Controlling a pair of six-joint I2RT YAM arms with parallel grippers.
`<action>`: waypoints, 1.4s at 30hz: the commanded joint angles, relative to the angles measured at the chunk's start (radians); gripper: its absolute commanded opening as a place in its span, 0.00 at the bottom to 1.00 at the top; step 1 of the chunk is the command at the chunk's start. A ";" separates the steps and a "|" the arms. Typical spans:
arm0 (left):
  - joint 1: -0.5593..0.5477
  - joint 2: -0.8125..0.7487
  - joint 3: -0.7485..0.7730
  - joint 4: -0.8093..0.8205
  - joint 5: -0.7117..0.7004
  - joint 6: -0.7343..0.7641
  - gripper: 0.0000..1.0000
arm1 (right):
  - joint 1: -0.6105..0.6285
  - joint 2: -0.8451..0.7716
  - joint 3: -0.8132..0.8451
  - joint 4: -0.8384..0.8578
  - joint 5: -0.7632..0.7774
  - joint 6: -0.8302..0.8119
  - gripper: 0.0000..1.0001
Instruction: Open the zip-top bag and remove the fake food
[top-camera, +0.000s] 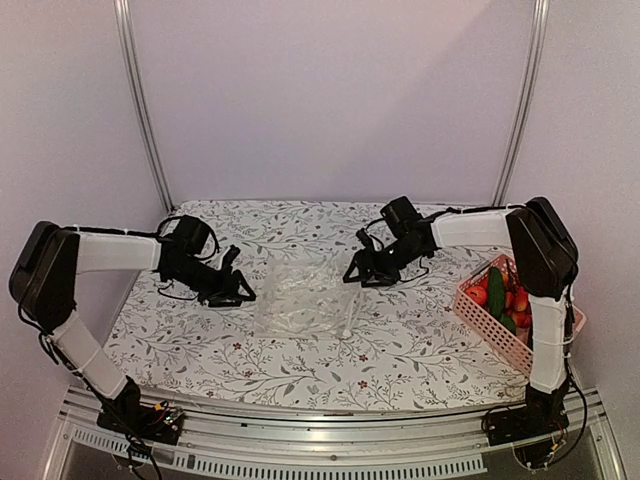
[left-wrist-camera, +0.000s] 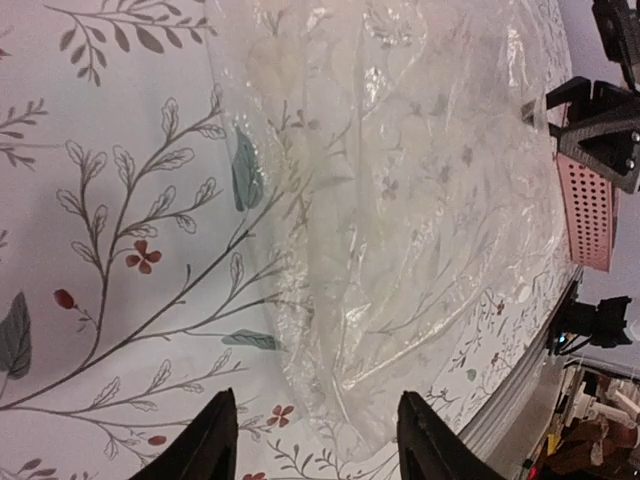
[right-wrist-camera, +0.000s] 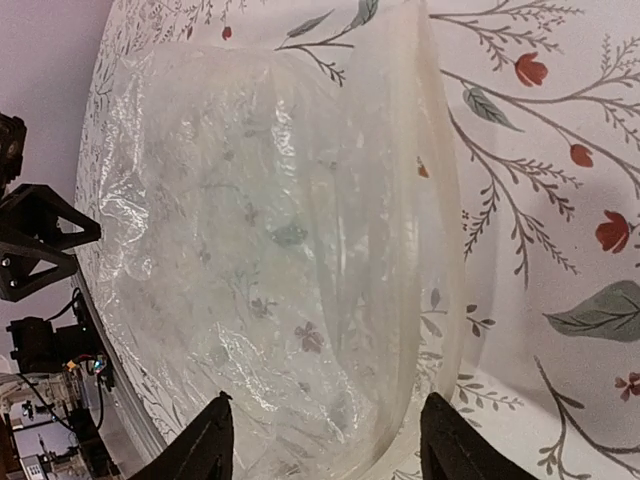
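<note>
Top external view is showing the zip-top bag (top-camera: 300, 298) lying flat and crinkled in the middle of the surface (top-camera: 200, 342). It's looking empty, while the fake food (top-camera: 497, 293) is sitting piled in the pink basket (top-camera: 488, 328) over at the right edge. So the job is looking basically done, and the risk is all in how the arms are leaving. The left pincer (top-camera: 242, 285) and right pincer (top-camera: 352, 268) are both hanging open, one at each side of the bag, gripping nothing. Both wrist views, though, are showing loose film reaching in between the spread fingertips (left-wrist-camera: 215, 440). That's the part that's looking sketchy: if either arm is pulling back low, a fingertip could be catching a fold and dragging the limp bag along, maybe toward the near edge and off it. If a pincer is closing by accident, it's pinching plastic again. The right arm is also bending right above the basket, so a careless swing could be clipping it and spilling the strawberries and cucumber back out. Whether anything tiny is hiding in the creases is impossible to tell.
</note>
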 joint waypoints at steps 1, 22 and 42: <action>-0.009 -0.075 0.081 -0.073 -0.101 0.004 0.59 | -0.018 -0.132 -0.002 -0.056 0.033 -0.041 0.69; -0.011 -0.183 0.516 -0.162 -0.452 -0.027 1.00 | -0.146 -0.679 -0.180 -0.088 0.161 -0.200 0.99; -0.258 -0.323 0.148 -0.028 -0.655 -0.146 1.00 | -0.155 -1.318 -0.792 0.038 0.215 -0.062 0.99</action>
